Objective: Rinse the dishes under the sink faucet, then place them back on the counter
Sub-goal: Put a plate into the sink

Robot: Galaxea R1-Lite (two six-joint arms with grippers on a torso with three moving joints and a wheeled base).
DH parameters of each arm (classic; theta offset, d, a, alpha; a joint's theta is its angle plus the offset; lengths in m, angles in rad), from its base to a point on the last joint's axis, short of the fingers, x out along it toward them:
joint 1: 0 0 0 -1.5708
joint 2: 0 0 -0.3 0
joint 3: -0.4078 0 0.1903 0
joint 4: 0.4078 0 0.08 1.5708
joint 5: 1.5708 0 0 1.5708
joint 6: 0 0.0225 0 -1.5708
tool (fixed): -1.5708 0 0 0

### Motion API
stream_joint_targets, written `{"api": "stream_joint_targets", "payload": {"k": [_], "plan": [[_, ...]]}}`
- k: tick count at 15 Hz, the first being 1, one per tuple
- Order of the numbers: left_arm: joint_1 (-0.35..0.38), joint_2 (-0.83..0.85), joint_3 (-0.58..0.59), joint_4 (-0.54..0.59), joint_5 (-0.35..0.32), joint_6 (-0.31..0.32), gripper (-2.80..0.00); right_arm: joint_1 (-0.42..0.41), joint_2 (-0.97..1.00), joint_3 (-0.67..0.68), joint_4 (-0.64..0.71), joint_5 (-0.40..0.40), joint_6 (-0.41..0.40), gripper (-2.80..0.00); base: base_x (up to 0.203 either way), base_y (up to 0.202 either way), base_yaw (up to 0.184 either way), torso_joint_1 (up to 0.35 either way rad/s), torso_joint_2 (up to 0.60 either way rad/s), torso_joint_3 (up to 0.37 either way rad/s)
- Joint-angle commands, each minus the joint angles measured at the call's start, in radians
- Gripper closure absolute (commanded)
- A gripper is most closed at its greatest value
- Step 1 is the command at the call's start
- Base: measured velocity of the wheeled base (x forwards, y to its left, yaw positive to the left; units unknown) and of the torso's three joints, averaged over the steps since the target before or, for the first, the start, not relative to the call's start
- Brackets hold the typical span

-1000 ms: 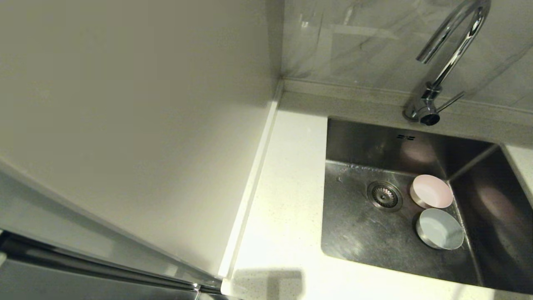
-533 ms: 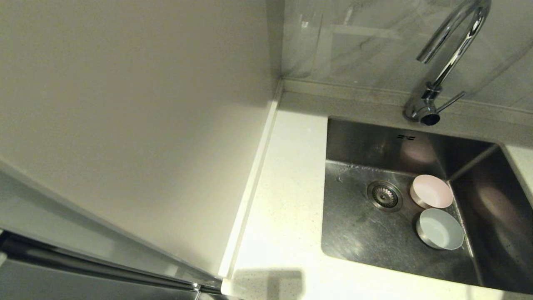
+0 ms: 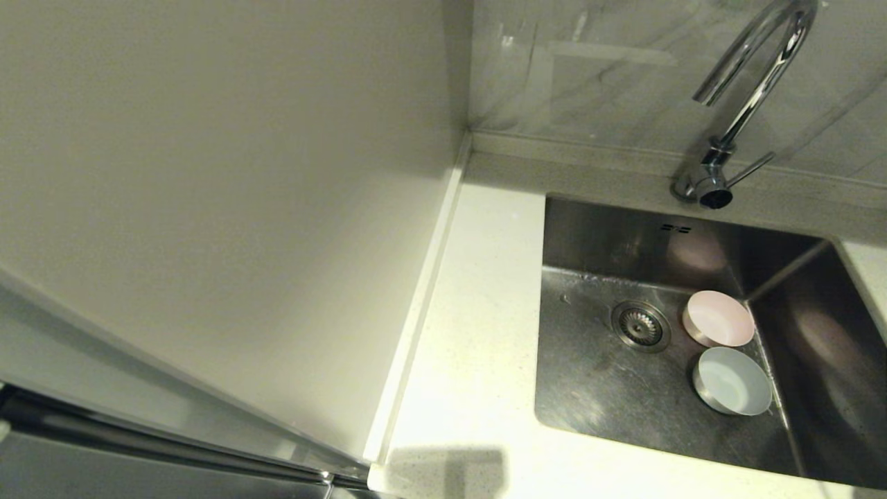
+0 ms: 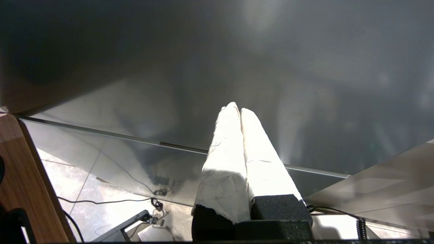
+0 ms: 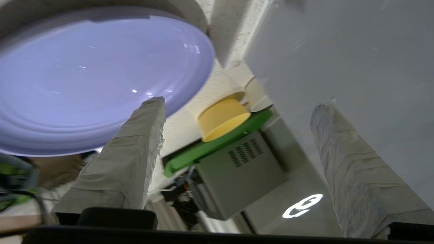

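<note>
Neither arm shows in the head view. In the right wrist view the right claw is spread wide with nothing between its taped fingers. The lilac plate lies just beyond one fingertip, its rim passing behind that tip; whether they touch cannot be told. Beyond the gap between the fingers sit a yellow bowl on a green tray, which rests on a grey box with vent slots.

The left claw has its two white-wrapped fingers pressed together, gripping nothing, and points at a dark glossy panel. A tiled floor with loose black cables is seen past it.

In the head view the sink holds the other two dishes. The pink cup stands at the far right of the basin floor, just right of the drain. The pale blue bowl stands just nearer than the cup, the two almost touching, both close beside the right wall of the basin. The left half of the basin floor is bare. The faucet rises behind the far rim, its spout arching over the far part of the basin. The counter runs as a bare white strip left of the sink, bounded on its left by a cream wall panel.
</note>
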Motion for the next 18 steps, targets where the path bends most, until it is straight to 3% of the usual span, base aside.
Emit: {"api": "stream_joint_targets", "payload": {"k": [1, 5, 7, 9, 12, 18], "plan": [[0.000, 0.000, 0.003, 0.000, 0.000, 0.000, 0.00, -0.040, 0.017, 0.005, -0.033, -0.003, -0.107, -2.80, 0.000, 0.000, 0.000, 0.000, 0.00, 0.000], [0.000, 0.000, 0.003, 0.000, 0.000, 0.000, 0.00, -0.107, -0.052, 0.038, -0.059, -0.003, -0.320, -2.80, 0.000, 0.000, 0.000, 0.000, 0.00, 0.000], [0.000, 0.000, 0.003, 0.000, 0.000, 0.000, 0.00, -0.131, -0.069, 0.042, -0.049, 0.005, -0.467, -2.80, 0.000, 0.000, 0.000, 0.000, 0.00, 0.000], [0.000, 0.000, 0.003, 0.000, 0.000, 0.000, 0.00, -0.143, -0.074, 0.039, -0.029, 0.040, -0.577, -2.80, 0.000, 0.000, 0.000, 0.000, 0.00, 0.000], [0.000, 0.000, 0.003, 0.000, 0.000, 0.000, 0.00, -0.144, -0.092, 0.040, 0.007, 0.019, -0.614, -2.80, 0.000, 0.000, 0.000, 0.000, 0.00, 0.000], [0.000, 0.000, 0.003, 0.000, 0.000, 0.000, 0.00, -0.144, -0.071, 0.030, 0.206, -0.091, -0.634, -2.80, 0.000, 0.000, 0.000, 0.000, 0.00, 0.000]]}}
